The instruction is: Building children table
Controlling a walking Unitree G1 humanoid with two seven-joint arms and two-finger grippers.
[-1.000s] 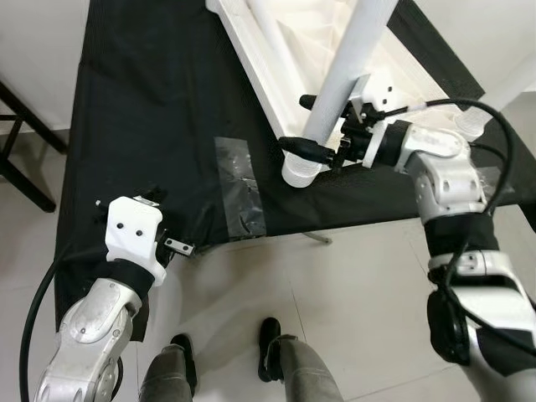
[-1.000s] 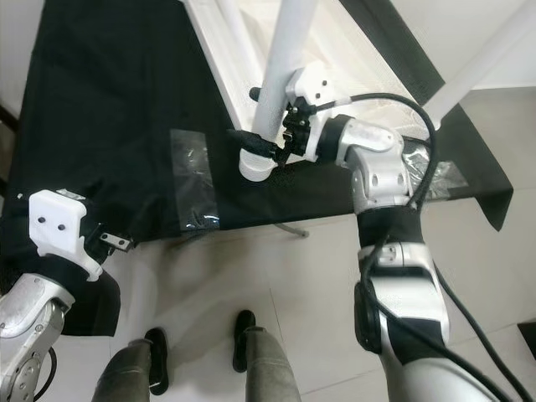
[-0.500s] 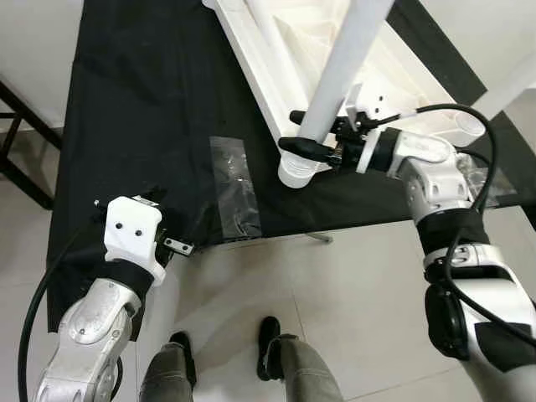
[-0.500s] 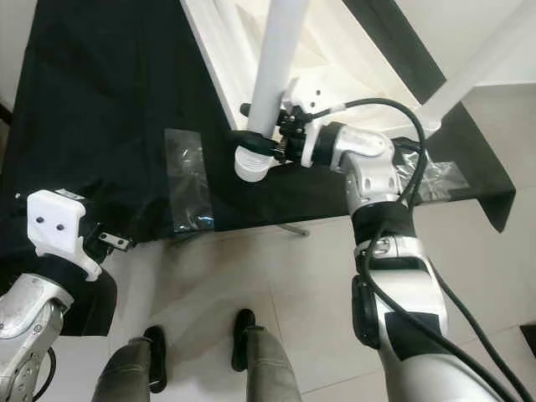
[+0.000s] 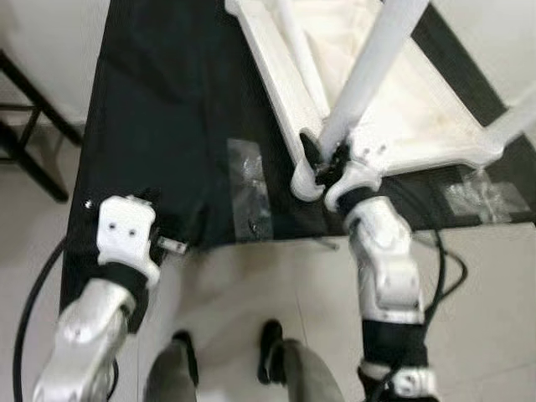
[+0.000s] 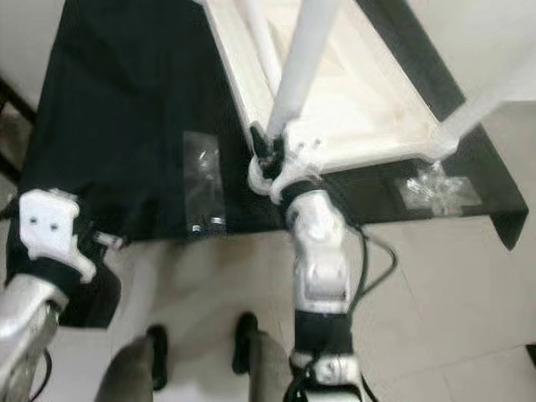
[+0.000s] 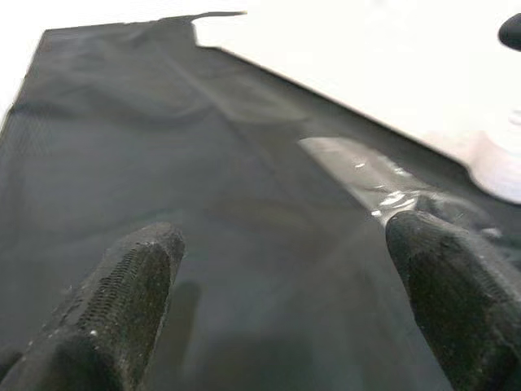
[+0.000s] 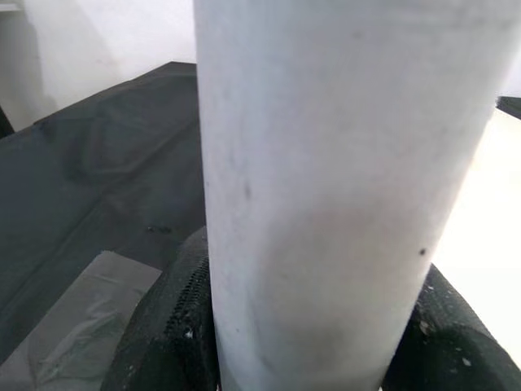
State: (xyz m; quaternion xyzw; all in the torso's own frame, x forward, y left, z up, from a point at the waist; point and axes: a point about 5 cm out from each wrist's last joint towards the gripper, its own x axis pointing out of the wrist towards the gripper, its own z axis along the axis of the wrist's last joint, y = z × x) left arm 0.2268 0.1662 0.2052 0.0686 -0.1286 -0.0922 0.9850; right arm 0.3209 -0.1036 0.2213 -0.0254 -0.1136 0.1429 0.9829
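Nearest: a person's legs and shoes [image 5: 268, 356] standing on tile floor [image 5: 276, 276], just short of the tabletop edge.

Left gripper [image 7: 285, 309] hovering over the near left part of the black cloth [image 5: 167, 126] covering the tabletop, fingers [image 7: 114, 309] spread wide apart, released, nothing btwn them. White wrist housing [image 5: 126, 234] of the left arm sitting over the cloth's front edge.

Just past it, a clear plastic bag [image 5: 251, 188] w/ small hardware lying flat on the cloth, near the front edge, btwn left gripper and the white table parts. Second clear bag [image 5: 481, 197] lying on the cloth at far right, near the front edge.

Right arm [image 5: 381, 268] reaching straight fwd from the front edge. Right gripper [image 8: 293, 326] grasping the white table leg [image 5: 368, 75] near its lower end, one black finger [image 8: 175, 326] pressing on each side of the tube. Leg is tilting, lower end at the near corner of the flipped white kids' table frame [image 5: 435, 117], upper end leaning away up and to the right.

Frame lying upside down on the cloth, center-right, running back toward the far end of the tabletop. Another white leg [image 5: 297, 42] lying along the frame's left rail. Third leg [image 5: 515, 117] sticking out at the frame's right corner.

Head views are blurring a bit.
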